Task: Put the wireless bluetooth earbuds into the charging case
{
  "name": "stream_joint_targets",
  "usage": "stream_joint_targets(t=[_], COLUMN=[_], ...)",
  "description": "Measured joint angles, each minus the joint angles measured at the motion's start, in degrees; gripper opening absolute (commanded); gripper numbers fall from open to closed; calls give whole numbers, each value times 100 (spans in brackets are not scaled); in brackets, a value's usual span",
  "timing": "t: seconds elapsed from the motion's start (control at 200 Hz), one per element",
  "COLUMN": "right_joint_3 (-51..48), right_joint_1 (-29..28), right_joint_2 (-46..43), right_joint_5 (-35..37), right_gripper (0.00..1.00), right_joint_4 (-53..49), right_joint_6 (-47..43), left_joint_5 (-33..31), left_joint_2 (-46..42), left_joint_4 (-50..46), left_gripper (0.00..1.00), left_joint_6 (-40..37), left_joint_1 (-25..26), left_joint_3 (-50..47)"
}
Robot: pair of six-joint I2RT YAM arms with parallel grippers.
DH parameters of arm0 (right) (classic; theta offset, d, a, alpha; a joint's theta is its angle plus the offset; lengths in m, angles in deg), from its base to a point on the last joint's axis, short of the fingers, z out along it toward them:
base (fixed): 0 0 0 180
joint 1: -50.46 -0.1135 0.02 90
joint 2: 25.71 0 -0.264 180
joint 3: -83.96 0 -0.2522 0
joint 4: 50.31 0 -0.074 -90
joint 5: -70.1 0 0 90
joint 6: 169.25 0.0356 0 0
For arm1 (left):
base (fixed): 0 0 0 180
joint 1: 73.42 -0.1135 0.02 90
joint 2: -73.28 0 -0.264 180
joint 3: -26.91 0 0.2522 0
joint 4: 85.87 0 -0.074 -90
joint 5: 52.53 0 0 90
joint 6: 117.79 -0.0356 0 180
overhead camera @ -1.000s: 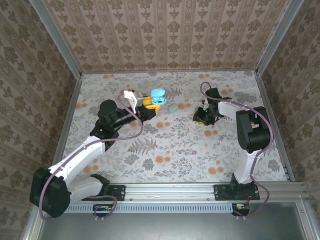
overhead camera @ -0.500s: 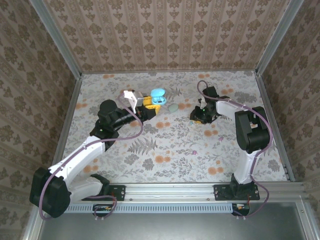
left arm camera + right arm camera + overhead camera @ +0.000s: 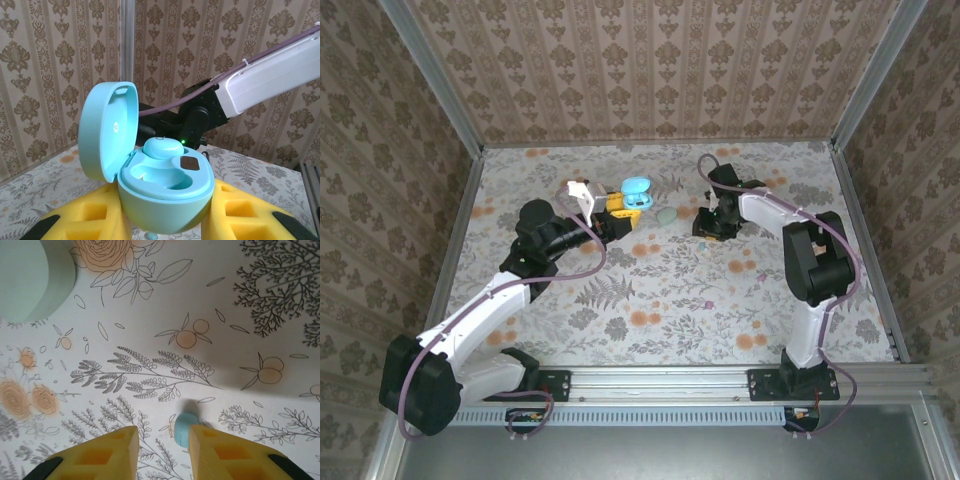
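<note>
The left gripper (image 3: 165, 222) clamps the charging case (image 3: 167, 197) upright, lid (image 3: 107, 130) back and one earbud (image 3: 162, 148) seated, offering its free socket (image 3: 150, 176), while the right gripper (image 3: 162, 440) has its jaws slightly apart with the second earbud (image 3: 183, 430) still on the table below, not yet held.

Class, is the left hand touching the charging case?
Touching. The left wrist view shows the charging case wedged between both yellow fingers of the left hand.

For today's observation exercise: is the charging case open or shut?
Open: the charging case lid stands hinged back, one earbud seated inside.
</note>
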Motion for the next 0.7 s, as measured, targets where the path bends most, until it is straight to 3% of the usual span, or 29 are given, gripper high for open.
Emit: stream_joint_targets(t=[0.32, 0.7], right_joint_3=[404, 782], right_joint_1=[-205, -286], right_joint_2=[415, 640], right_joint_5=[531, 678], right_gripper=[36, 32], right_joint_4=[-599, -907], right_joint_6=[-96, -234], left_joint_5=[-131, -162], left_joint_2=[-44, -85], left_joint_4=[-20, -24], left_gripper=[30, 31], left_joint_6=[-46, -83], left_joint_1=[0, 0], left_joint_3=[0, 0])
